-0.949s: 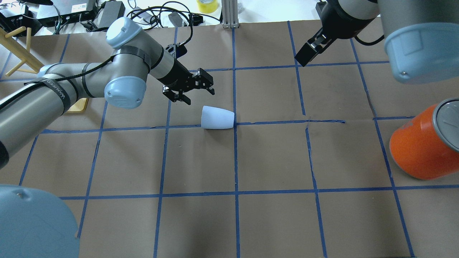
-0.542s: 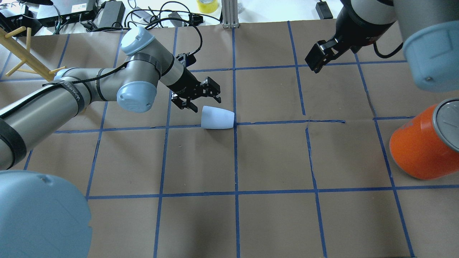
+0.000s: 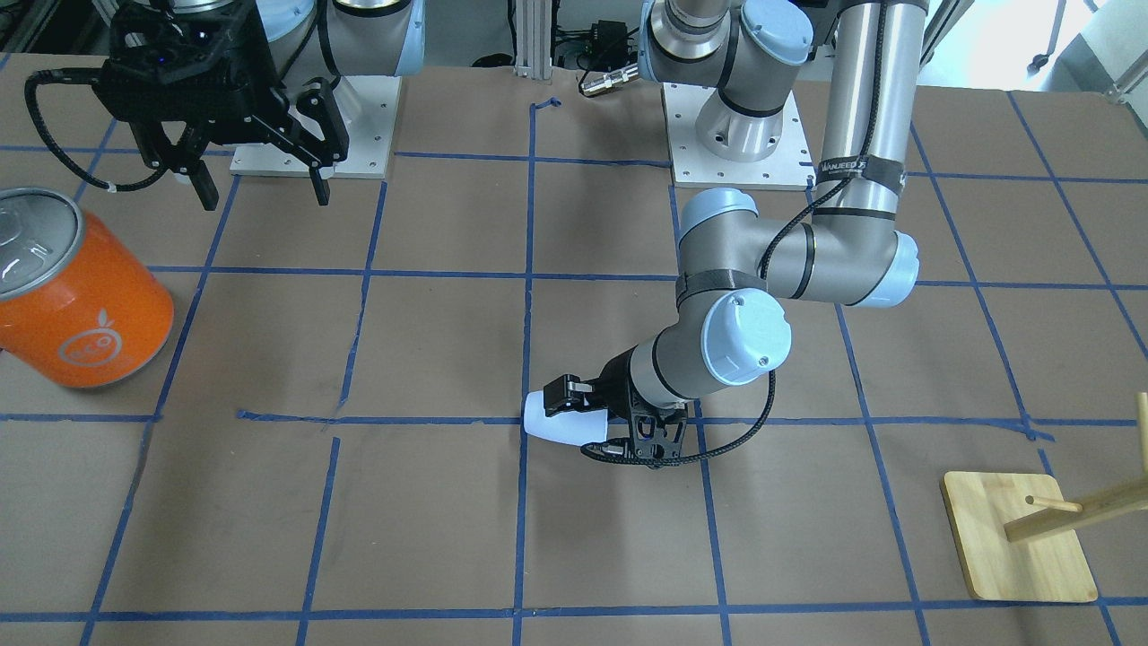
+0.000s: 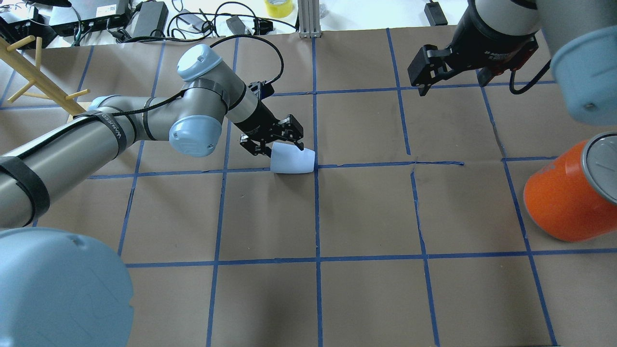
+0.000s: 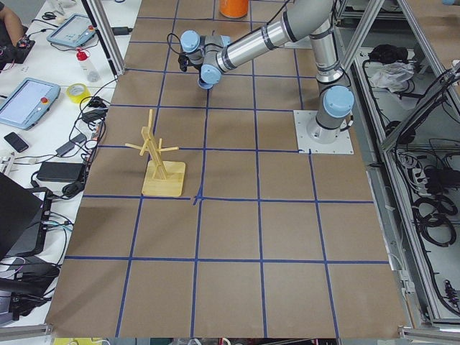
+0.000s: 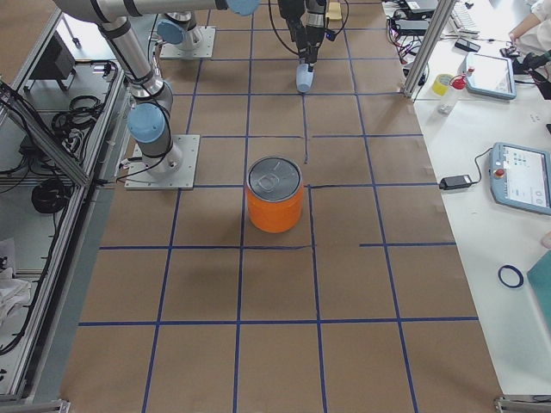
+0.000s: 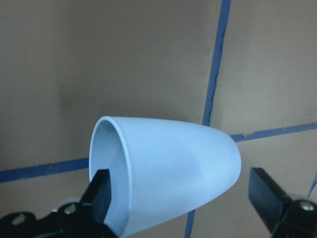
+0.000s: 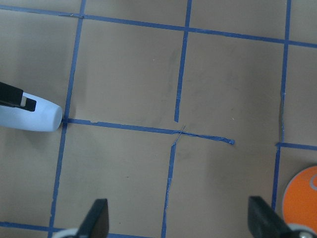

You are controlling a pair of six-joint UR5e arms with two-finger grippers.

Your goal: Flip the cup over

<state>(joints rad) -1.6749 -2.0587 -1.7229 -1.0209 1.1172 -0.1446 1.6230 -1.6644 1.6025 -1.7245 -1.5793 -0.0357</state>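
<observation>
The pale lavender-blue cup (image 4: pixel 292 161) lies on its side on the brown paper, mouth toward the left arm and rounded base away from it. It also shows in the front view (image 3: pixel 558 429), the left wrist view (image 7: pixel 168 173) and the right wrist view (image 8: pixel 29 116). My left gripper (image 4: pixel 282 148) is open and low over the cup. In the left wrist view (image 7: pixel 181 193) one finger is at the cup's mouth and the other stands beyond its base, apart from it. My right gripper (image 4: pixel 450 77) is open, empty and high at the far right, away from the cup.
A large orange can (image 4: pixel 564 197) with a silver lid stands at the right edge; it also shows in the front view (image 3: pixel 81 305). A wooden peg rack (image 4: pixel 29 67) stands at the far left on a square base (image 3: pixel 1022 547). Cables and tape lie beyond the far table edge.
My left gripper has moved down and toward the cup, from clear of it to straddling it. The right gripper has shifted right and turned. The cup has not moved.
</observation>
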